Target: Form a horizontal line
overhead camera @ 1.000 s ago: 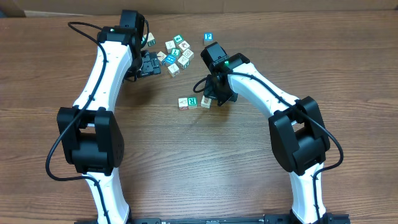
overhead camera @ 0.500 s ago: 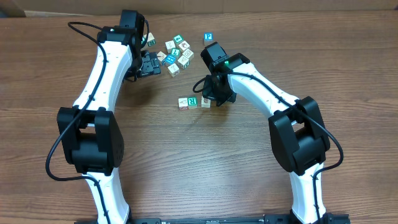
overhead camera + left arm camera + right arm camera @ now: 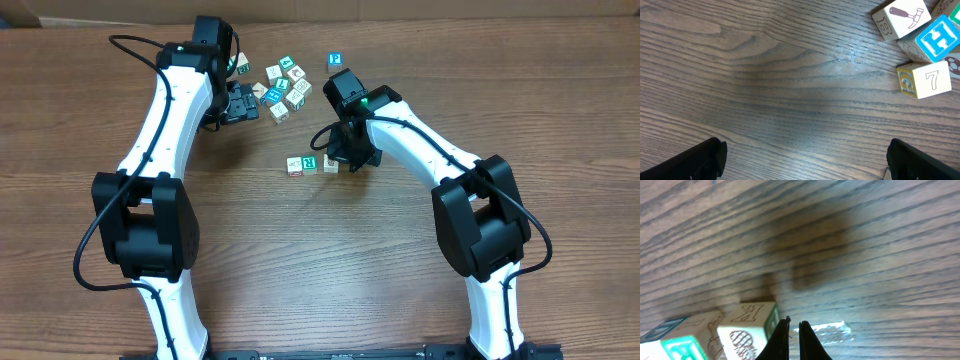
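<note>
Three small letter blocks stand side by side in a short row on the table. My right gripper is shut and empty, its fingertips right beside the row's right end block, a pineapple block. A loose cluster of blocks lies at the back. My left gripper is open and empty just left of that cluster. In the left wrist view its fingers span bare wood, with a "7" block, an "H" block and a hammer block at the upper right.
A single blue block lies apart at the back. A cardboard edge runs along the table's far side. Bare wooden table fills the front half.
</note>
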